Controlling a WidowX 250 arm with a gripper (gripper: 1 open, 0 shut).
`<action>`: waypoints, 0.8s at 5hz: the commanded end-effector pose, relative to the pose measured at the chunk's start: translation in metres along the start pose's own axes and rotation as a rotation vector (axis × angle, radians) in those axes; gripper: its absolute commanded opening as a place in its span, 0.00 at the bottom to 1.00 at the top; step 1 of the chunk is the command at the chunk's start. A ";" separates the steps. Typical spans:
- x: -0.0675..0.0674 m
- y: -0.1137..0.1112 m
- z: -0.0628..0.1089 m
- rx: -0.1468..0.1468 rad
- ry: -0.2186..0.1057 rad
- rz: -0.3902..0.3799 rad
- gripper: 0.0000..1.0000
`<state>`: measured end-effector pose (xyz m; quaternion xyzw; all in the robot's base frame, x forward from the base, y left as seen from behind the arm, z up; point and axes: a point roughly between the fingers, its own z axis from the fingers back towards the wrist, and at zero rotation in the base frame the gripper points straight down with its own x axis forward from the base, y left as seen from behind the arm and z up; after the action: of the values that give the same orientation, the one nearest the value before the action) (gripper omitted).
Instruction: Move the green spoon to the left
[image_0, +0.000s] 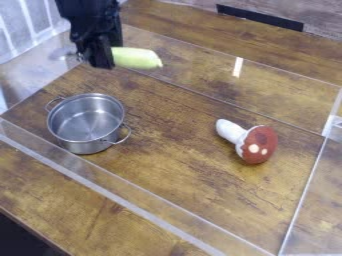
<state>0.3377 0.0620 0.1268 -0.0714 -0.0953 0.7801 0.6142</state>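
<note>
Green spoon (135, 58) lies level, handle pointing right from end effector (96, 55).

Spoon (135, 58) behind pot (86, 121) (mushroom (249, 139) far right).

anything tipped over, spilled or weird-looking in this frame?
Only the toy mushroom: it lies on its side on the table, cap toward the front right. The pot stands upright and looks empty. The green spoon is held roughly level in the shut gripper, above the table. No spill or damage visible.
</note>
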 end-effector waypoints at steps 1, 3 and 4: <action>-0.015 -0.008 0.035 -0.081 0.032 -0.086 0.00; -0.042 -0.006 0.043 -0.065 0.062 -0.181 0.00; -0.043 -0.008 0.038 -0.071 0.056 -0.156 0.00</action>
<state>0.3422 0.0224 0.1419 -0.0817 -0.0849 0.7303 0.6729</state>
